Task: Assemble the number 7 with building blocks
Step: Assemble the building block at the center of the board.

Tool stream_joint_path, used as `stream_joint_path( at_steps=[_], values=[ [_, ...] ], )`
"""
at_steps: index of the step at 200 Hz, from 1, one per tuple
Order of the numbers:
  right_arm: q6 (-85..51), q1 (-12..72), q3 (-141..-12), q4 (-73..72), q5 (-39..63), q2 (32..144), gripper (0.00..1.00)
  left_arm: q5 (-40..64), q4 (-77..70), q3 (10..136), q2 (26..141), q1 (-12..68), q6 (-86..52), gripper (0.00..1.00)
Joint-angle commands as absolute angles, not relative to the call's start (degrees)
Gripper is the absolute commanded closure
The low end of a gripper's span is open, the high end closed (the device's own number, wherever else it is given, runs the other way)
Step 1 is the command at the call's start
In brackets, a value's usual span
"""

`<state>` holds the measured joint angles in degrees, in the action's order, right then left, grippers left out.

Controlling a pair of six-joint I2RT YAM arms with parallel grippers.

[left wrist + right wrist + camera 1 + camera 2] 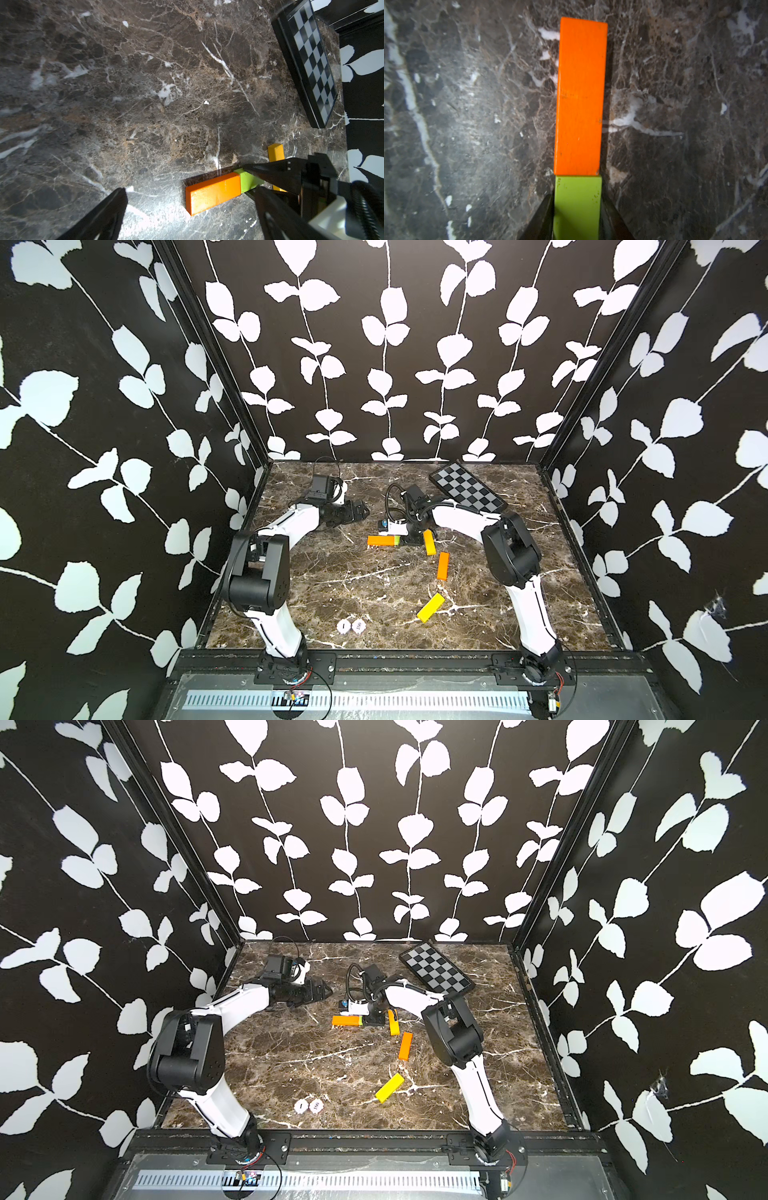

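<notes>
While the right gripper (577, 196) is clamped narrowly on the pale green block (247, 180), one finger pressed on each long side, that block lies flat on the marble table (332, 572), just toward 12 o'clock from the table's middle. Its free end touches the end of an orange bar (381, 540), which lies at its 9 o'clock, and in the right wrist view the two form one straight line. At the 3 o'clock side of the gripper, just beside it, lies a yellow bar (429, 542), running roughly from 12 to 6 o'clock with a slight tilt. Near its lower end, toward 5 o'clock, lies a second orange bar (443, 566), also running lengthwise toward 6 o'clock; whether the two touch cannot be made out. Well apart from these, farther toward 6 o'clock, a bright yellow bar (430, 607) lies slanted, pointing from 7 to 1 o'clock. The left gripper (365, 511) stands at 11 o'clock from the table's middle, jaws spread wide, holding nothing, apart from every bar. A checkerboard (467, 489) lies at 1 o'clock by the back wall, and two white round tokens (351, 626) sit side by side at 7 o'clock, near the front edge.
</notes>
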<state>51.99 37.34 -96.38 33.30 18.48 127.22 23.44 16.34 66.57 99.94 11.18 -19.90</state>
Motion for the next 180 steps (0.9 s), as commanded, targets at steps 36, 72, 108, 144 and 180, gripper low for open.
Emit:
stream_joint_path(
  at_steps=[36, 72, 108, 144, 180],
  values=[
    [54.3, 37.3, -94.4, 35.4, 18.0, 128.0, 0.63, 24.4, 16.3, 67.5, 100.5, 11.4, -19.6, 0.02],
    [54.5, 37.6, -94.5, 35.5, 17.9, 128.2, 0.63, 24.3, 16.4, 67.5, 100.4, 11.4, -19.5, 0.02],
    [53.0, 37.7, -94.2, 33.8, 17.2, 127.7, 0.46, 23.9, 16.5, 67.5, 100.1, 11.4, -19.3, 0.02],
    [48.0, 37.5, -90.0, 26.7, 18.5, 122.0, 0.25, 21.9, 16.4, 67.3, 98.8, 11.4, -18.8, 0.01],
    [46.1, 37.7, -88.3, 27.7, 18.7, 116.4, 0.14, 22.1, 16.4, 67.6, 98.4, 11.4, -18.6, 0.01]
  ],
)
